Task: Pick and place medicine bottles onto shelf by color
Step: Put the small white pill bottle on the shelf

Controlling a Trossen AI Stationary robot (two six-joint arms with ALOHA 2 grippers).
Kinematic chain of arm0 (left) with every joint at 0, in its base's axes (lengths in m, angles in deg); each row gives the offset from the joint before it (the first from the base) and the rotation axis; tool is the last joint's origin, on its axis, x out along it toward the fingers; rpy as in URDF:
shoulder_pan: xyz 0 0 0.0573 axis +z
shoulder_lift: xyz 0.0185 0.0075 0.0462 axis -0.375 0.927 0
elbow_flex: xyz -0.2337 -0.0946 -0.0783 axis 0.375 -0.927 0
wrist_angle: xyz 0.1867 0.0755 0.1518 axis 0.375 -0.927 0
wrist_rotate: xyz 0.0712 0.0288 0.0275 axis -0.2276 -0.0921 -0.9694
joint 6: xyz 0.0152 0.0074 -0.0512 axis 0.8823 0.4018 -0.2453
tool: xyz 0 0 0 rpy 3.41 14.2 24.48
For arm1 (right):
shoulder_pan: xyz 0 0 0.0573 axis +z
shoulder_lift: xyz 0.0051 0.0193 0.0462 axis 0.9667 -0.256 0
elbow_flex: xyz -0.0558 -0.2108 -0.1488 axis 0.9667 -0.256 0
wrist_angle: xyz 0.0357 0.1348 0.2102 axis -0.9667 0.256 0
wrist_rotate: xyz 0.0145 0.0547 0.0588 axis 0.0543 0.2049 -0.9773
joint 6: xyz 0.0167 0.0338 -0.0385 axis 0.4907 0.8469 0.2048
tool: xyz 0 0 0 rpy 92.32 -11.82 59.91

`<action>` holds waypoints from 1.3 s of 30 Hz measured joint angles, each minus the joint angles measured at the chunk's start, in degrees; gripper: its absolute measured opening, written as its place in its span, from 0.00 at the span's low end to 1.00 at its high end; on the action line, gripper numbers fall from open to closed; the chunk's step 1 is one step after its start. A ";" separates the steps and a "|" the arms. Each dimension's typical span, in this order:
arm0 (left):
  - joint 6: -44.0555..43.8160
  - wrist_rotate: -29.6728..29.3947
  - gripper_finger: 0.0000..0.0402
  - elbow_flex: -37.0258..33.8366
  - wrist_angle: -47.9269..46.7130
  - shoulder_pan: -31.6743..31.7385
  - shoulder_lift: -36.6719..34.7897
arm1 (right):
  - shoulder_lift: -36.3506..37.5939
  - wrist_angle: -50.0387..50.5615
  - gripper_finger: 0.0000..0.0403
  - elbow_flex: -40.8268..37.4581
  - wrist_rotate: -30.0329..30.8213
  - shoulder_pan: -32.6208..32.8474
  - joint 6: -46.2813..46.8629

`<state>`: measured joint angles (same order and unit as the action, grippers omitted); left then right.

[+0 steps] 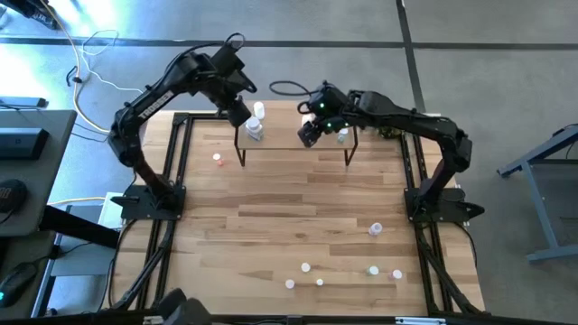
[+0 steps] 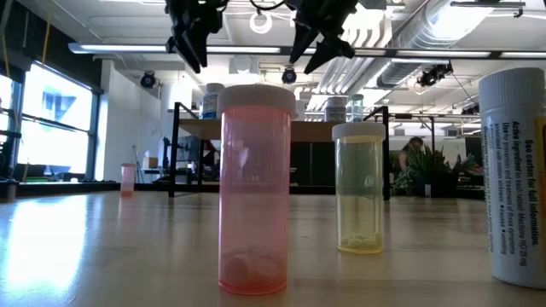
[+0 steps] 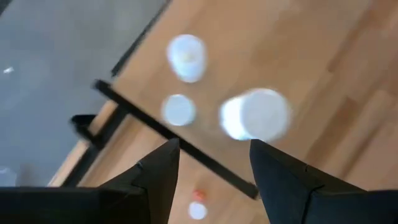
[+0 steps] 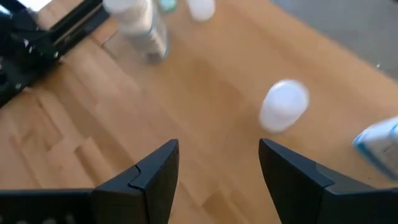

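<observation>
Open workshop floor behind, big wooden tabletop (image 1: pixel 271 226) in front, the shelf (image 1: pixel 293 135) at its far edge. Both my grippers hang over that shelf with fingers spread, nothing between them: left gripper (image 1: pixel 242 116) above the shelf's left end, right gripper (image 1: pixel 309 135) above its middle-right. Just beside the left gripper stand white-capped bottles (image 1: pixel 256 126) on the board, upright, caps pointing straight up at my wrist. The loose medicine bottles (image 1: pixel 343 271) still to be sorted lie well apart, at the near edge toward the right side, so my right arm looks nearer. One small pink bottle (image 1: pixel 218 160) sits by the shelf's left leg, nearer my left.
</observation>
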<state>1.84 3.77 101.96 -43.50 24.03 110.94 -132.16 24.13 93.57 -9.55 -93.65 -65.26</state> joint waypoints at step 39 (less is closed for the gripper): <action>-15.15 6.75 0.47 -38.80 29.98 -35.07 -30.11 | -0.04 3.72 0.53 -13.30 -0.68 43.55 56.02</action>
<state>-13.31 10.52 63.16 -13.53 -11.04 80.83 -132.21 27.85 80.28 -10.23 -50.10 -9.24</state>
